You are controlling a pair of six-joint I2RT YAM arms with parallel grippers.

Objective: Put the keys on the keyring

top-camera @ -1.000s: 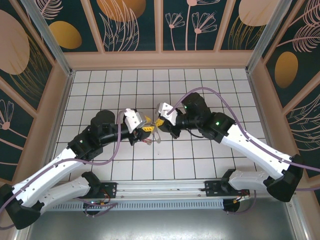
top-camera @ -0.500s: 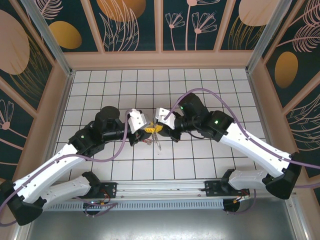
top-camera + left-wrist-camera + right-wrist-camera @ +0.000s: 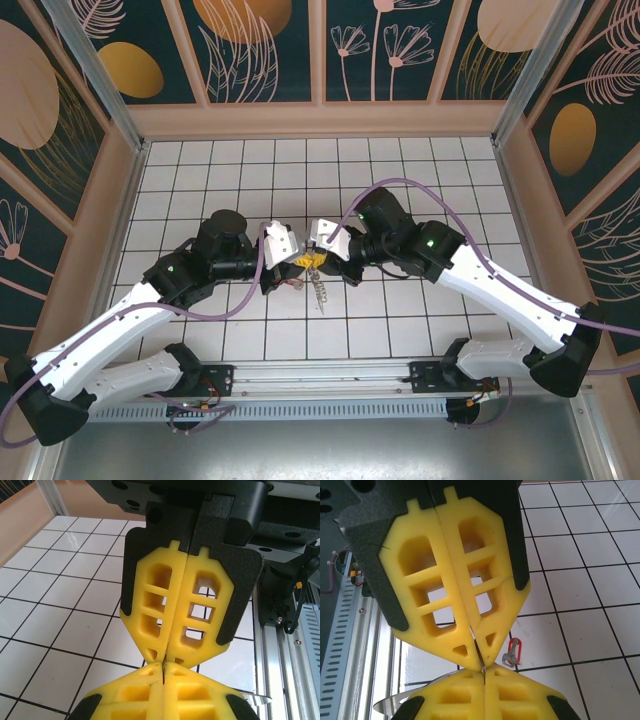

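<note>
Two robot arms meet over the middle of a white tiled tabletop point(image 3: 400, 180). The left claw point(image 3: 293, 262) and right claw point(image 3: 320, 257) are both fully closed, yellow tips touching point to point. A thin grey sliver, probably the keyring point(image 3: 478, 652), is pinched in the seam where the tips meet. Silvery keys point(image 3: 319, 288) hang just below the tips, toward the arm bases. In the right wrist view, a small red piece point(image 3: 513, 649) sits just right of the tips.
</note>
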